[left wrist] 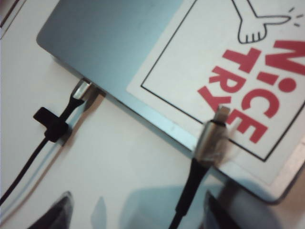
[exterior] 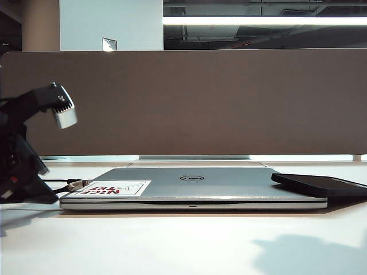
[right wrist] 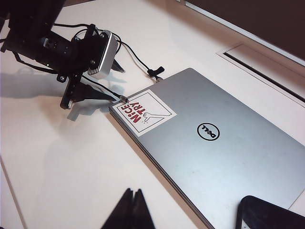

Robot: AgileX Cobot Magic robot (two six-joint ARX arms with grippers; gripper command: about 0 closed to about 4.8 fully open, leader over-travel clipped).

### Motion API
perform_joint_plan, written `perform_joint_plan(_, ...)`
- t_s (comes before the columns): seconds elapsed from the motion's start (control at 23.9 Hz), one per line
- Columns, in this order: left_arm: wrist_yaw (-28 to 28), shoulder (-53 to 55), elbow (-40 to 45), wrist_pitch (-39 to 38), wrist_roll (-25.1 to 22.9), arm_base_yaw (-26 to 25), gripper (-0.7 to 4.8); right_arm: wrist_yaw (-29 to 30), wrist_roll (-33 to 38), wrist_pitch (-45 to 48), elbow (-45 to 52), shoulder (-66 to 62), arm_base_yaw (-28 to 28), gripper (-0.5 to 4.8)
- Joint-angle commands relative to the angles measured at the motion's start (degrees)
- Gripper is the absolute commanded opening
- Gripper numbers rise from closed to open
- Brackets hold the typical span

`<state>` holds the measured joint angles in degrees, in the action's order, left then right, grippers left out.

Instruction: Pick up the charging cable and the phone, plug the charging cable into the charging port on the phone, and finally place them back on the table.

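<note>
The phone lies on the laptop's right corner.

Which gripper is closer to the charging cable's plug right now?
Left. The left gripper hangs open right at the charging cable plug on the laptop corner; the right gripper, shut, is held up high, farther off.

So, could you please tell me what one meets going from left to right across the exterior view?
Left pincer, open, low over the table → charging cable plug at the laptop's corner → red-lettered sticker → Dell logo on the laptop → phone.
</note>
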<state>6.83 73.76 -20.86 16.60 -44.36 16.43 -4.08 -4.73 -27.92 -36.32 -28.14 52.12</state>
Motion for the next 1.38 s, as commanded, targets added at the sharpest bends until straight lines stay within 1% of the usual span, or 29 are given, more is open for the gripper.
perform_joint_plan(0.04,0.02,0.57,-0.11,1.36,-0.20,0.02,3.50,0.13,0.24,1.18,-0.22,0.15,-0.09,-0.04)
perform_joint_plan(0.17,0.00,0.72,-0.11,2.93,-0.20,0.02,3.50,0.13,0.24,1.18,-0.22,0.15,-0.09,-0.04)
perform_joint_plan(0.59,0.00,2.49,-0.13,3.91,-0.17,0.04,3.50,0.13,0.22,1.18,-0.22,0.15,-0.11,-0.04)
perform_joint_plan(1.38,0.02,2.54,-0.13,3.89,-0.13,0.04,3.50,0.13,0.22,1.18,-0.22,0.15,-0.11,-0.04)
